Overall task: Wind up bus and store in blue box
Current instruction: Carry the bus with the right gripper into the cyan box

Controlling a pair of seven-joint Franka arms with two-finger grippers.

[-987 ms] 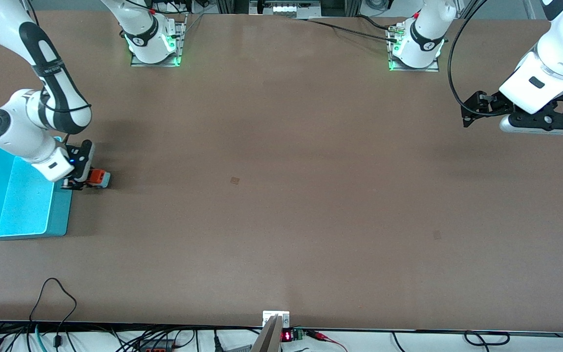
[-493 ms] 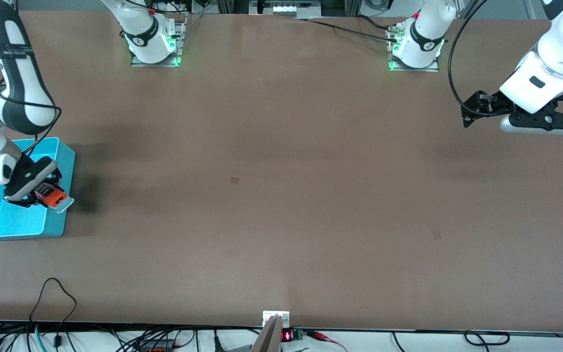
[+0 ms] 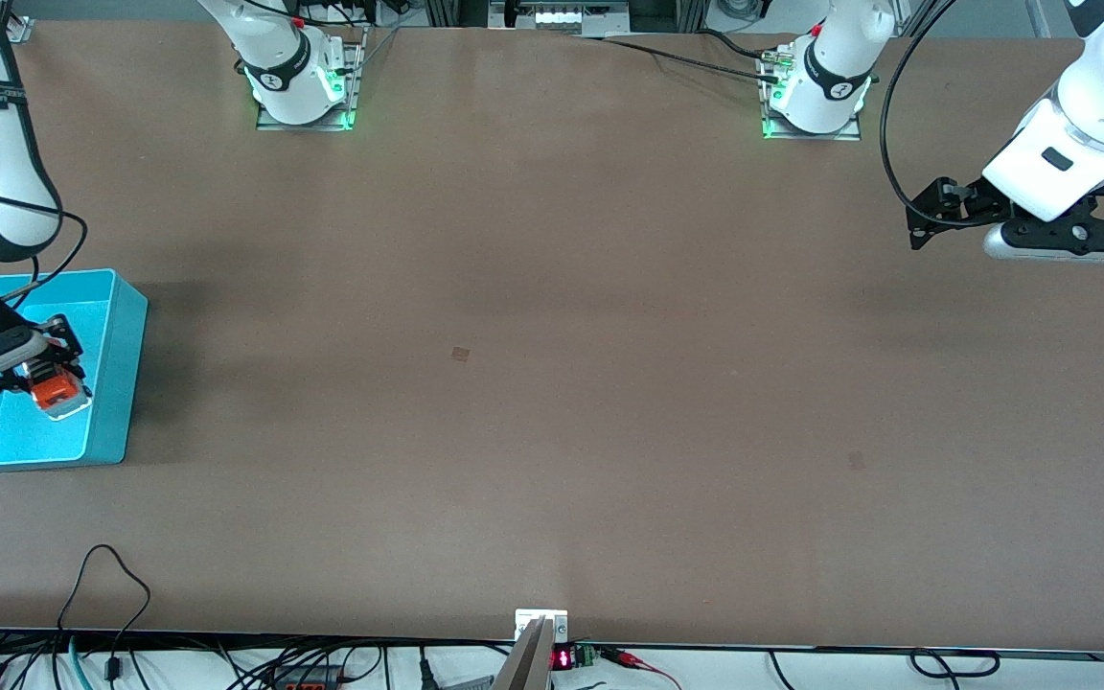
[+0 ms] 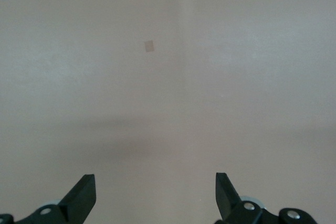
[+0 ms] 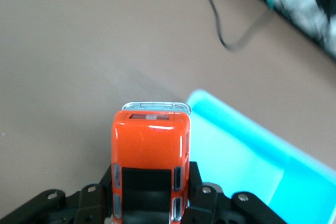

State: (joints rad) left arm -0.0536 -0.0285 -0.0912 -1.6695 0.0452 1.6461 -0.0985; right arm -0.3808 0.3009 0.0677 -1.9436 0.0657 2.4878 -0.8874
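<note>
My right gripper (image 3: 42, 376) is shut on the small orange-red bus (image 3: 56, 391) and holds it in the air over the blue box (image 3: 121, 383), inside its opening near the wall toward the table's middle. In the right wrist view the bus (image 5: 151, 153) sits between my fingers, silvery front end pointing away, with the blue box (image 5: 247, 156) below it. My left gripper (image 3: 926, 216) is open and empty, held up over bare table at the left arm's end; its fingertips (image 4: 84, 192) show in the left wrist view.
The blue box stands at the right arm's end of the table. A small dark mark (image 3: 460, 354) lies on the brown table (image 3: 552, 402) near the middle. Cables (image 3: 111, 575) hang at the table's front edge.
My right gripper lifted the bus from the table beside the box and carried it over the box wall, into the space above the box. The left arm has barely moved.
</note>
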